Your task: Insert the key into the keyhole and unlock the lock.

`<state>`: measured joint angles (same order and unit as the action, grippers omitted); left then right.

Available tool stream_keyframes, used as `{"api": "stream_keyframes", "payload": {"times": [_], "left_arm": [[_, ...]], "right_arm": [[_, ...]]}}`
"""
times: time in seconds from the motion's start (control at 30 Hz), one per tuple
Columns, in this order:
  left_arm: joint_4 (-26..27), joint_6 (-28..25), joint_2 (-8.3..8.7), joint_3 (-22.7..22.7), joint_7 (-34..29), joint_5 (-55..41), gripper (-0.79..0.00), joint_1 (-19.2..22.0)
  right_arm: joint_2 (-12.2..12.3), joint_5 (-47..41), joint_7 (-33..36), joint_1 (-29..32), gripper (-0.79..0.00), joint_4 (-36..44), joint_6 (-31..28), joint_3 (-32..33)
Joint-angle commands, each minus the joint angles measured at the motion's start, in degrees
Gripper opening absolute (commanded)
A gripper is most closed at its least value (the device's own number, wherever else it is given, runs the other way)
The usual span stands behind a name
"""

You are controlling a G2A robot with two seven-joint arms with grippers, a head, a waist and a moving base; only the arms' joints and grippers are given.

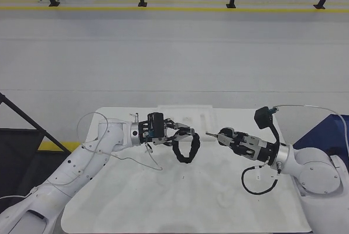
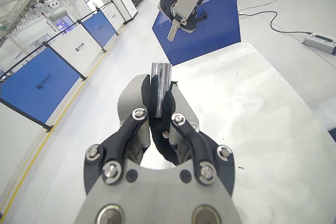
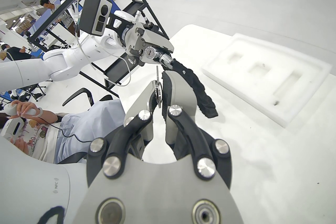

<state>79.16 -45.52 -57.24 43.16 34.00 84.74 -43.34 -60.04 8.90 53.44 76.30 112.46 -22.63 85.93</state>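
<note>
The white surface (image 1: 163,199) is smooth and matte, with rounded corners. Above its middle is the left claw (image 2: 157,88), built of grey metal plates on black linkages with bright screw heads. It is clamped on the lock (image 2: 161,83). The lock is a polished chrome cylinder that stands out past the fingertips, joined to a thick cable in a rough black fabric sleeve that droops in a loop toward the surface. The small round keyhole (image 3: 150,52) sits in the cylinder's end face, turned toward the other arm.

Facing it, the right claw (image 3: 158,83) is closed on the key (image 3: 158,89), pinching its head between ribbed black pads. The flat silvery blade sticks out ahead of the fingertips. Key and lock are apart, with a clear gap between blade tip and cylinder, and both are held off the surface.

Farther back, at the far edge, lies a white foam tray (image 1: 186,114), flat and soft-edged, with rectangular recesses cut into it. Off the surface, by the right arm, stands a boxy blue cabinet (image 2: 199,36).

Both arms come in from opposite sides with forearms roughly level. The two claws point at one another across the middle, the key's blade aimed toward the lock.
</note>
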Motion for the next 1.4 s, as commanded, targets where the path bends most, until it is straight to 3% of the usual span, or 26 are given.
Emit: {"api": "stream_keyframes", "payload": {"times": [0.0,0.27,0.37,0.53,0.9,1.2,1.37], "left_arm": [[0.0,0.0,-0.01,0.0,-0.1,0.0,-0.785,0.0],[0.0,0.0,-0.01,0.0,-0.1,0.0,-0.785,0.0],[-1.9,0.1,-0.30,0.5,-4.0,-6.1,-0.785,-1.9],[-0.1,2.0,-0.78,1.1,-7.1,-8.5,-0.785,-2.9],[4.4,8.0,-1.30,0.3,-0.6,4.7,-0.785,-3.6],[4.4,12.3,-1.76,0.1,3.8,11.1,-0.785,-3.9],[4.2,11.7,-1.81,0.3,5.0,12.8,-0.785,-4.1]], "right_arm": [[0.0,0.0,0.0,0.0,-0.785,0.0,0.0,0.0],[0.0,-0.1,-0.4,0.3,-0.785,-0.3,0.7,0.0],[0.3,3.6,1.5,0.5,-0.785,0.0,7.1,0.6],[0.6,5.9,3.4,0.2,-0.785,3.5,15.1,0.9],[1.4,2.6,11.0,-0.2,-0.785,12.9,26.9,2.3],[1.9,3.8,13.2,-1.8,-0.785,15.0,28.9,0.1],[2.1,7.4,12.2,-2.5,-0.785,15.6,29.6,-1.7]]}}
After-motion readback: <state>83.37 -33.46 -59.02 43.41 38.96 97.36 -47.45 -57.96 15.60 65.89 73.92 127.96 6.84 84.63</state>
